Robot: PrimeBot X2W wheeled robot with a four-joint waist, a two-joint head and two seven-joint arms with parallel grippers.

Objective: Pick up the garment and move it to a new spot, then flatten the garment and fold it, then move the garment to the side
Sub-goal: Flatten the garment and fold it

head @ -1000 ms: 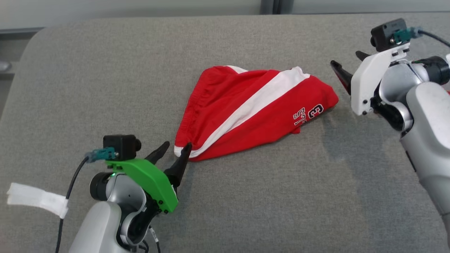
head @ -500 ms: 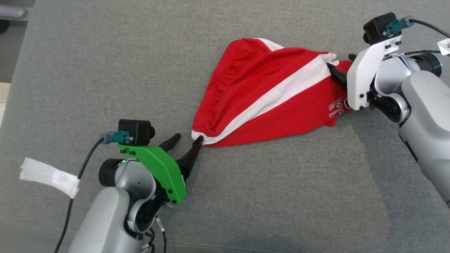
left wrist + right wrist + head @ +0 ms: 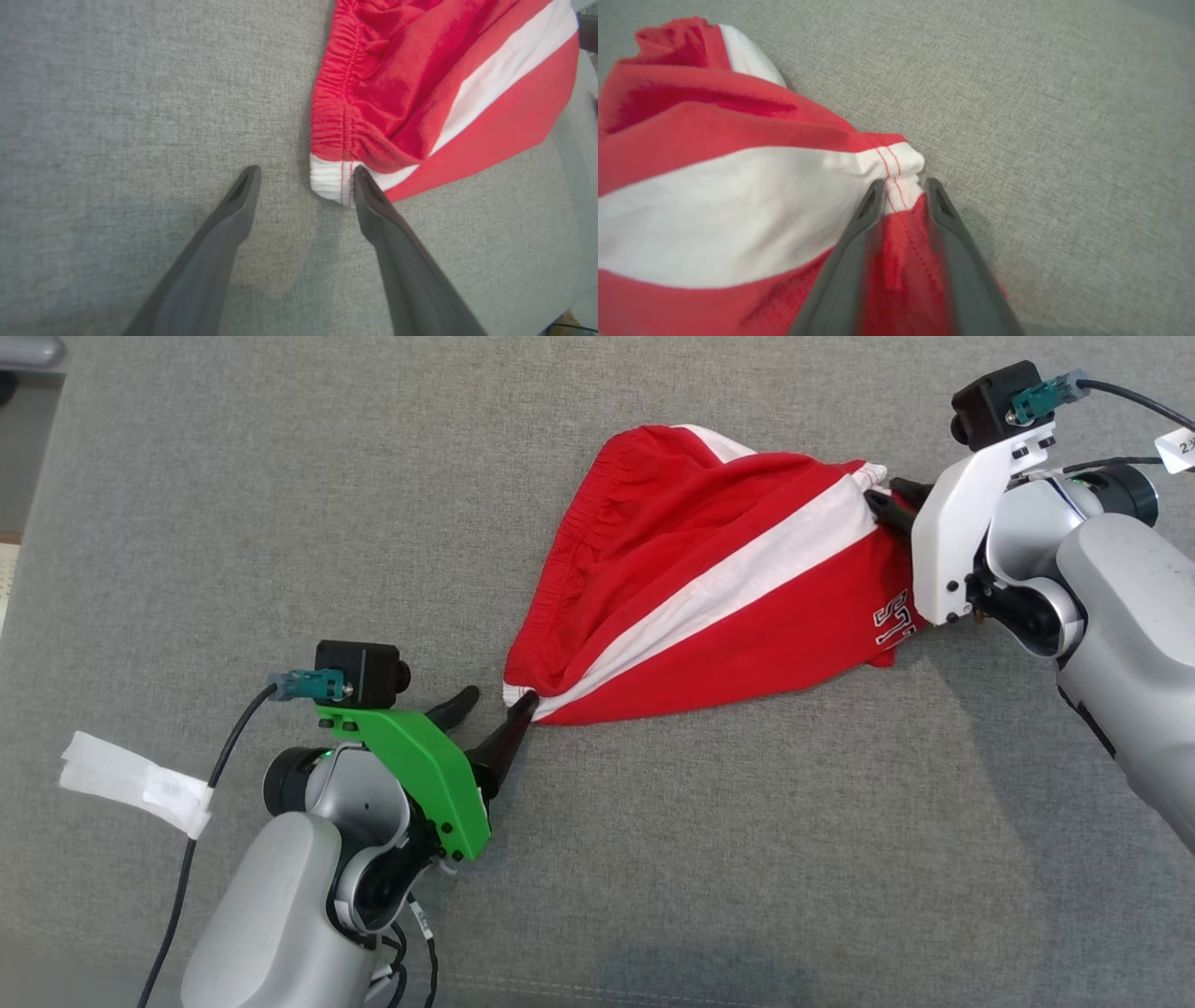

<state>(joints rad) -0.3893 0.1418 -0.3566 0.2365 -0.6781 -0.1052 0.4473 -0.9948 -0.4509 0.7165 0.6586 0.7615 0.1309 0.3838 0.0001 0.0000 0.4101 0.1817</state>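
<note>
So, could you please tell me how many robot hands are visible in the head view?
2. The left hand sits lower left, open at the near corner of the red garment; the right hand is upper right, fingers straddling its far hem.

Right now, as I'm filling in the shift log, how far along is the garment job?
Nothing looks finished: the garment lies bunched on the grey surface. In hand is the grasp: the right gripper is closing on its white-striped hem, while the left gripper stands open with the waistband corner between its fingers. Left: lifting it, moving it, flattening, folding, and setting it aside.
</note>
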